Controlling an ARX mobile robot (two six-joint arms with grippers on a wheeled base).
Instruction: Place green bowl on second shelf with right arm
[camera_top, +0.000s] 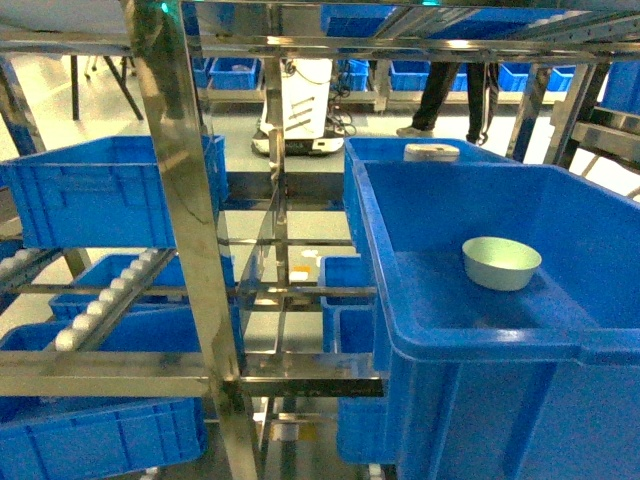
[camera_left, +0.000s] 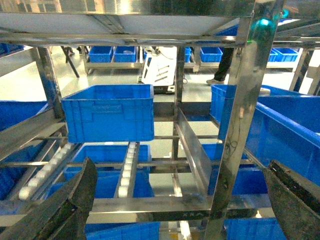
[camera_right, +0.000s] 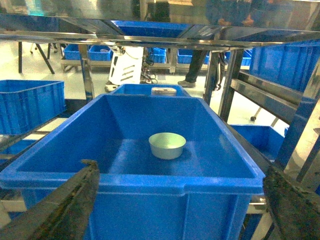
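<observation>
Bowl (camera_right: 167, 145) sits upright on the floor of the bin (camera_right: 65, 160), ahead of and centred between the spread-apart fingers of your right pincer (camera_right: 180, 200), which holds nothing; whether that bin's level is the second shelf is unclear.

Bowl (camera_top: 501, 263) sits upright inside the big crate (camera_top: 560, 350) on the right side of the rack, toward the crate's back half, apart from all walls. Behind that crate, another crate (camera_top: 400, 150) with a small flat object (camera_top: 431, 152) on its rim. Upright rack post (camera_top: 190, 230) stands left of the big crate. Left of the post, a crate (camera_top: 100, 190) on the roller shelf (camera_top: 100, 300); more crates (camera_top: 100, 430) on the shelf below. Beyond the rack, a wheeled machine (camera_top: 300, 100) on the floor, a person's legs (camera_top: 455, 95) to its right.
</observation>
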